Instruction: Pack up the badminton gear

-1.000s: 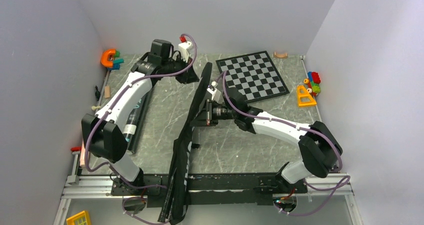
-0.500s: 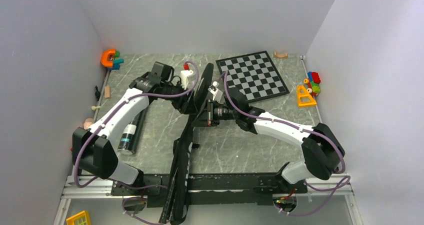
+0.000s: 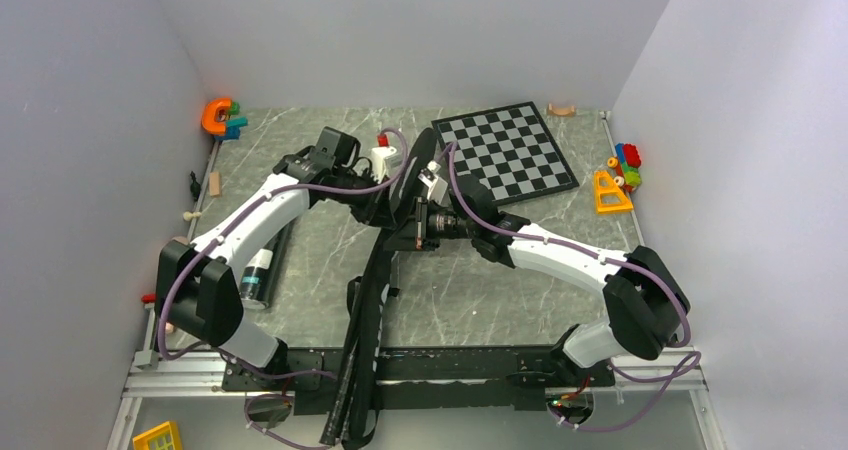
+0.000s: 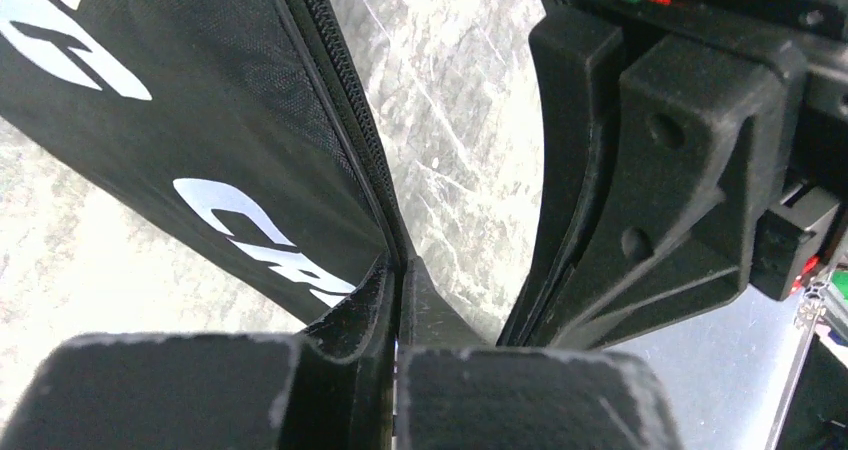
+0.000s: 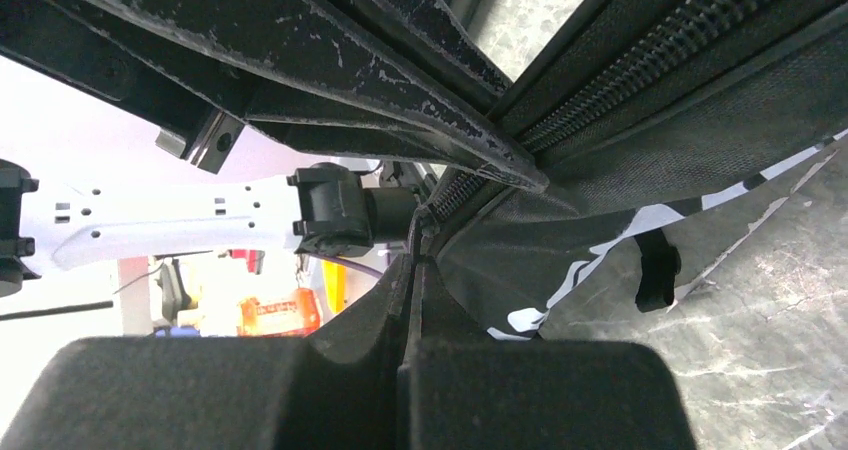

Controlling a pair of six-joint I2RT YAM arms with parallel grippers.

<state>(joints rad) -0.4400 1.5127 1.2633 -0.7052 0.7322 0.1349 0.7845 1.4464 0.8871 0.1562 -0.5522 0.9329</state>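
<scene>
The black racket bag stands on edge, running from the near table edge up between both arms. In the left wrist view its white-lettered side and zipper seam run straight into my left gripper, which is shut on that seam. My right gripper is shut on the bag's zipper edge just beside it. From above, the left gripper and the right gripper meet at the bag's upper half. A long dark tube lies on the table under the left arm.
A black-and-white chessboard lies at the back right. Colourful toys sit by the right wall and an orange toy in the back left corner. Small wooden pieces line the left edge.
My left arm swung from the back of the table to the bag's middle, opened on the way, and closed on the zipper seam beside the right gripper. The right arm stayed still.
</scene>
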